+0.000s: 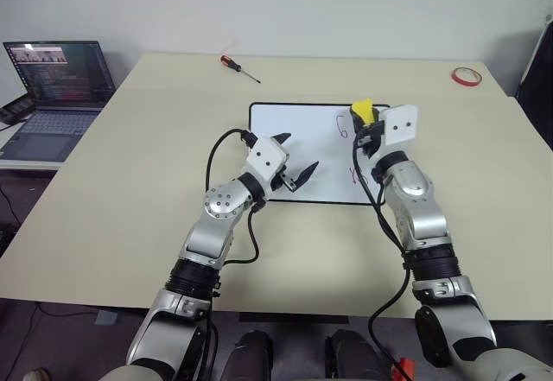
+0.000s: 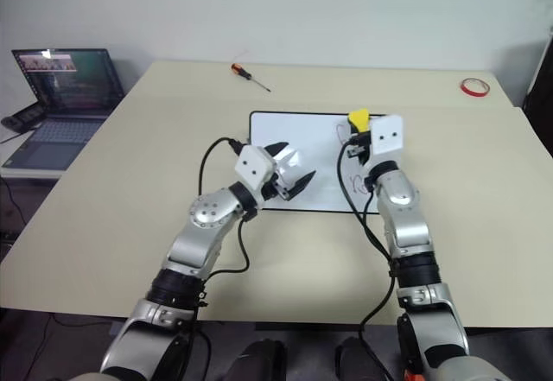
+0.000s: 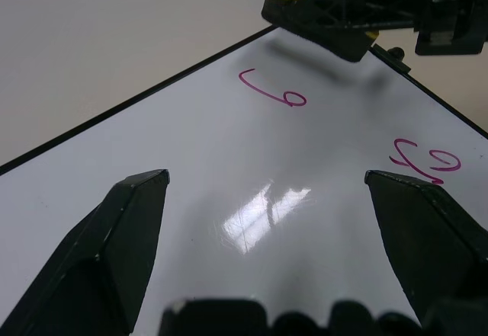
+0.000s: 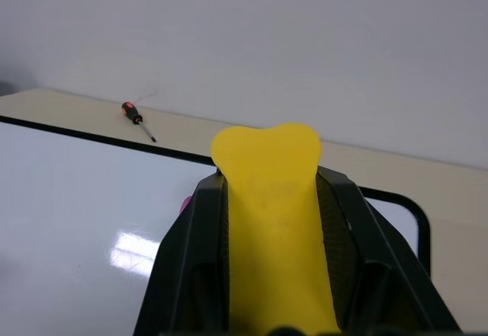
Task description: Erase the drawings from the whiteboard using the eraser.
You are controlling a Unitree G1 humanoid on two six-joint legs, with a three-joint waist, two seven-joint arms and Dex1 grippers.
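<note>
Eraser held above the whiteboard

Right fingers clamp the yellow eraser over the whiteboard at frame centre, near red drawings; left fingers spread open, empty, over the board's lower part.

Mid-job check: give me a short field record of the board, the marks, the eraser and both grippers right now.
whiteboard: flat on the table, black frame
drawings: red marks not yet erased, a "6" shape and scribbles toward the board's right side
eraser: yellow block, clamped in the right gripper, above the board's far right corner
right gripper: shut on the eraser
left gripper: open, empty, over the board's near edge
</note>
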